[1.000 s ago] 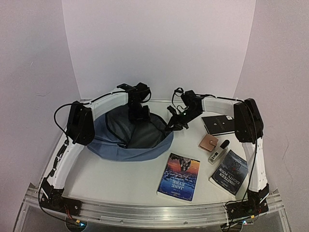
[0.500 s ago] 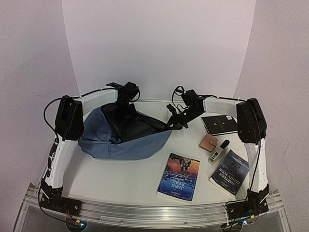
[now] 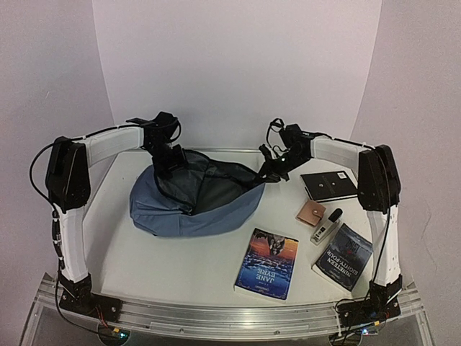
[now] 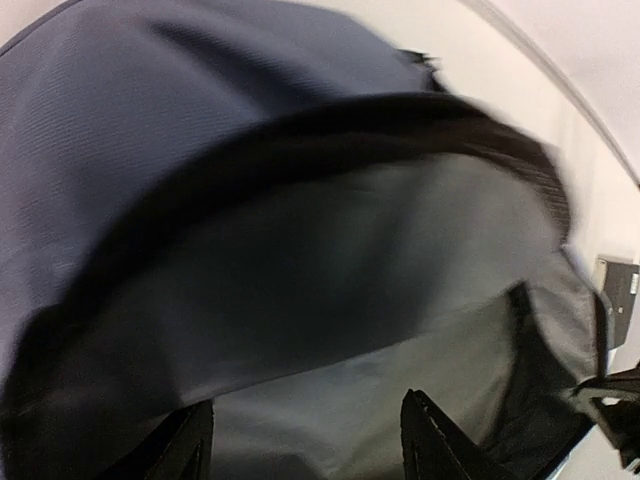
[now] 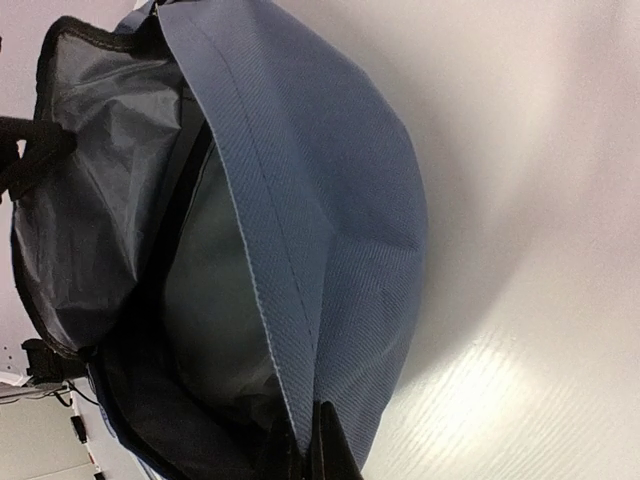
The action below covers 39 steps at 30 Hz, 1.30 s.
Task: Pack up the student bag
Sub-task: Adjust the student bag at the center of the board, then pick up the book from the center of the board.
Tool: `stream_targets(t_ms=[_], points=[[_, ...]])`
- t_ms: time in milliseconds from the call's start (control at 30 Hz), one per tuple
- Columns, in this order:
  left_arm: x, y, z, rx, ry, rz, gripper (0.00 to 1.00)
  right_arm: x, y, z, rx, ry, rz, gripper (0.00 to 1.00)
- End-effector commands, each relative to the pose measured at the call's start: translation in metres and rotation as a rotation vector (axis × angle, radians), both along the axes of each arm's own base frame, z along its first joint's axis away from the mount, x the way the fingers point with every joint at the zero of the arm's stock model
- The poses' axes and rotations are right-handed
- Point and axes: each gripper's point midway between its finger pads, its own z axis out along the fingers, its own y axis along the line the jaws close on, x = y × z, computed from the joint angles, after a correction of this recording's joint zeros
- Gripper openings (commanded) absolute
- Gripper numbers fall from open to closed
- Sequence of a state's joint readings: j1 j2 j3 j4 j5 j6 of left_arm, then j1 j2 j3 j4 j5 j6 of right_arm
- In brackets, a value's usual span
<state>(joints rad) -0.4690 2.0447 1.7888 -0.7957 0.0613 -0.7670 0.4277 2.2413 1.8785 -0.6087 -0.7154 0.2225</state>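
My right gripper (image 5: 308,445) is pinched fully closed on the folded blue rim of the student bag (image 3: 191,213), at the right end of its mouth. My left gripper (image 4: 312,435) has its fingers well apart and reaches into the mouth at the far left end. Grey lining fills the space beyond them, and I cannot tell whether any fabric is caught on a finger. Between my two grippers the dark zipper edge is drawn out into a long open slot, showing pale grey lining inside.

The bag lies at the far left-centre of the white table (image 3: 166,270), its slate-blue body slumped in a rounded heap below the raised mouth. It sags and folds wherever nothing holds it, so I judge it soft, light and without stiffness of its own. The mouth would likely collapse if either end were let go. The woven cloth looks matte and should not slip in a firm pinch. The best hold is the stitched, doubled rim beside the zipper, as on the right now. The thin lining could pull or tear.

Near and right of the bag, well apart from it, lie a paperback with a blue and orange cover (image 3: 266,263), a darker paperback (image 3: 344,256), a small brown wallet (image 3: 312,213), a flat black case (image 3: 329,185) and a small white and black object (image 3: 325,225) I cannot identify.
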Motion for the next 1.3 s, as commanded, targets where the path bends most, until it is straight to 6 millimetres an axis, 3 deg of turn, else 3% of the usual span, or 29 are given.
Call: stream_targets(t_ms=[0,67,133,233,367,500,533,733,833,900,1033,1267], points=[[-0.018,0.034,-0.024,0.054,0.110,0.057,0.65,0.013,-0.008,0.001,-0.024,-0.032,-0.012,0.00],[-0.021,0.037,-0.038,0.084,0.151,0.054,0.65,0.013,-0.008,-0.002,-0.028,-0.029,-0.008,0.03],[-0.021,0.038,-0.046,0.102,0.174,0.049,0.65,0.013,-0.009,-0.004,-0.035,-0.031,-0.003,0.18],[-0.016,0.034,-0.040,0.090,0.158,0.037,0.67,0.010,-0.012,0.004,-0.041,-0.047,0.014,0.43],[-0.006,0.019,0.005,0.025,0.030,-0.039,0.69,0.002,-0.022,0.035,-0.051,-0.125,0.050,0.78],[-0.007,0.010,0.059,-0.031,-0.098,-0.105,0.74,-0.018,-0.038,0.071,-0.082,-0.220,0.114,0.97],[-0.009,0.009,0.070,-0.040,-0.121,-0.121,0.75,-0.025,-0.043,0.081,-0.091,-0.247,0.129,0.98],[-0.034,-0.010,0.118,-0.065,-0.220,-0.241,0.84,-0.072,-0.078,0.094,-0.116,-0.221,0.128,0.98],[-0.057,-0.034,0.131,-0.083,-0.239,-0.330,0.85,-0.098,-0.090,0.101,-0.081,-0.190,0.112,0.98],[-0.079,-0.058,0.132,-0.081,-0.232,-0.407,0.85,-0.119,-0.095,0.096,-0.056,-0.133,0.105,0.98],[-0.124,-0.100,0.118,-0.123,-0.169,-0.521,0.85,-0.156,-0.098,0.088,-0.001,-0.043,0.105,0.98],[-0.204,-0.179,0.064,-0.154,-0.054,-0.701,0.83,-0.204,-0.096,0.042,0.073,0.274,0.063,0.97]])
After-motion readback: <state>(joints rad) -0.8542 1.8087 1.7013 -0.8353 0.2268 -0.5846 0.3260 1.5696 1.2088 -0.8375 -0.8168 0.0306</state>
